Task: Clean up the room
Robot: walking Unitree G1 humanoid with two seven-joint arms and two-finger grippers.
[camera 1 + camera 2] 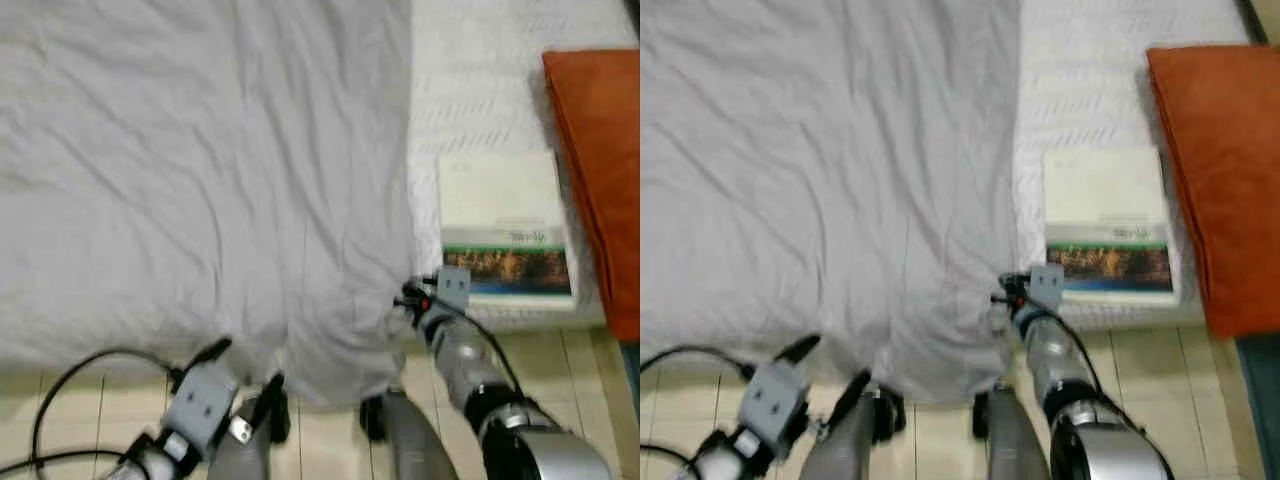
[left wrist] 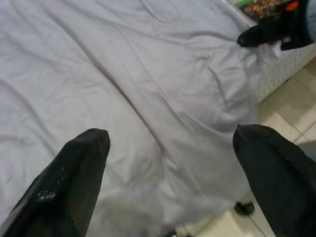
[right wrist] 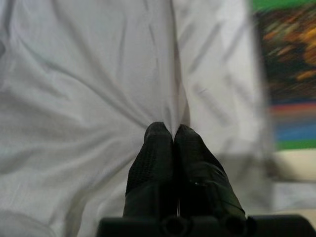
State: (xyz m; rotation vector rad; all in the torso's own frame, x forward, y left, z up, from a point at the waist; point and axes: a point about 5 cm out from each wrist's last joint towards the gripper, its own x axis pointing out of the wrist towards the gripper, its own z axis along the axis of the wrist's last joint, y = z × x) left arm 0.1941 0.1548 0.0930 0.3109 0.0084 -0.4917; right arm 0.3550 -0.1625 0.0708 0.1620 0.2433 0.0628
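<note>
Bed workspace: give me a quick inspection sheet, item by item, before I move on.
Surface: white textured mattress, bare on the robot's right side.
Job's things: wrinkled grey bedsheet covers most of the bed, its edge hanging over the near side toward the floor.
Clutter: large white book with a green and dark picture band lies flat on the mattress; orange cushion beside it at the far right.
Grippers: right gripper shut, pinching a fold of the bedsheet near the book; left gripper open above the sheet.
Cables: black cable loops by the left arm.
Surroundings: pale tiled floor in front of the bed.
</note>
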